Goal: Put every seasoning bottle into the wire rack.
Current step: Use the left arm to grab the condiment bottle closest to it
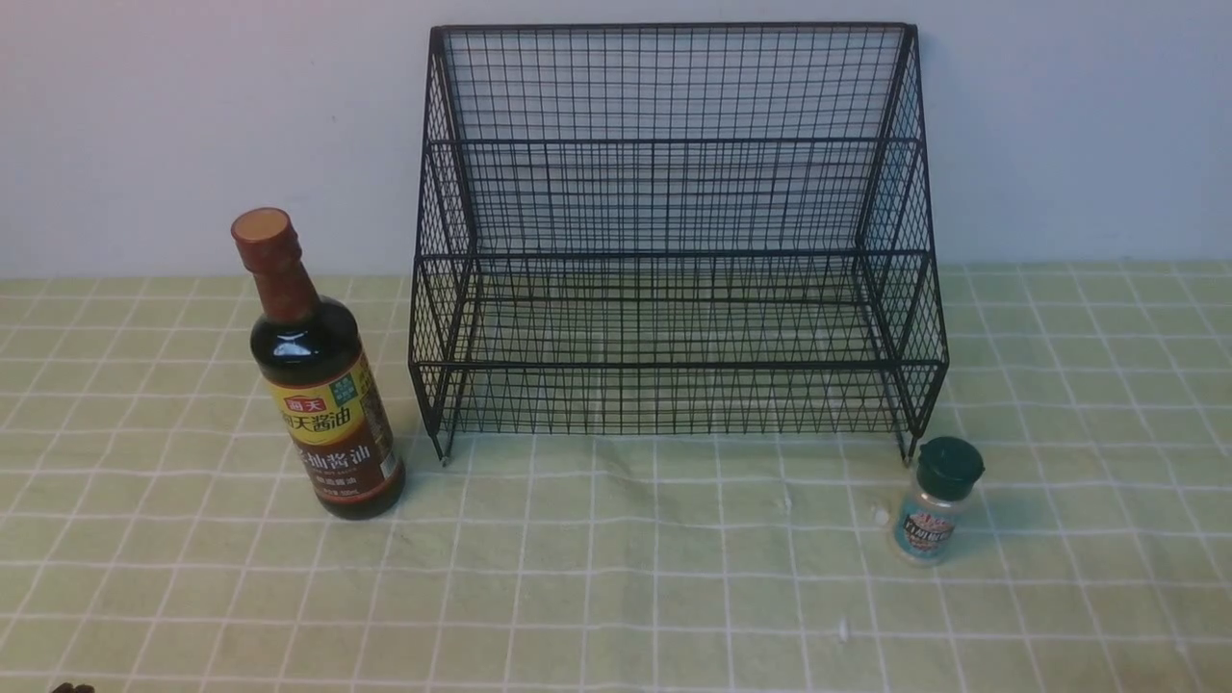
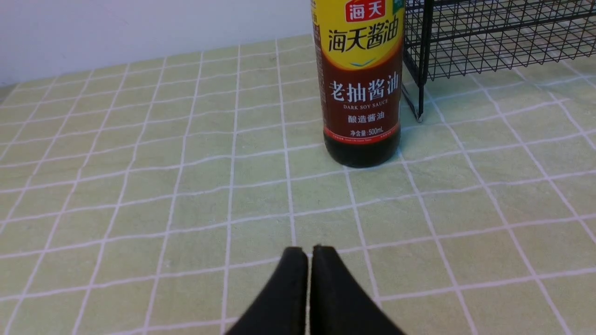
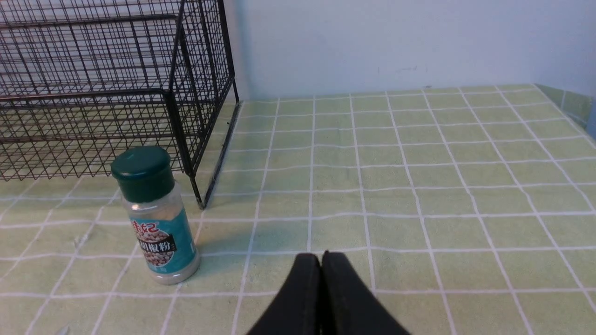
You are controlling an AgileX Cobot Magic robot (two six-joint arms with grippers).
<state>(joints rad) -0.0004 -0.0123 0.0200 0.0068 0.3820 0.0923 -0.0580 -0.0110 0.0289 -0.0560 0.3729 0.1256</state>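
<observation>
The black wire rack (image 1: 674,250) stands at the back middle, against the wall, with nothing in it. The tall dark soy-sauce bottle (image 1: 318,375) stands upright left of the rack; it also shows in the left wrist view (image 2: 361,88). The small clear shaker jar (image 1: 938,500) with a dark green cap stands upright near the rack's front right leg; it also shows in the right wrist view (image 3: 156,216). My left gripper (image 2: 309,251) is shut and empty, short of the soy bottle. My right gripper (image 3: 321,257) is shut and empty, beside and apart from the shaker.
A light green checked cloth (image 1: 616,577) covers the table. A white wall (image 1: 192,115) stands right behind the rack. The table's right edge (image 3: 570,100) shows in the right wrist view. A small dark part (image 1: 72,687) shows at the front view's lower left corner.
</observation>
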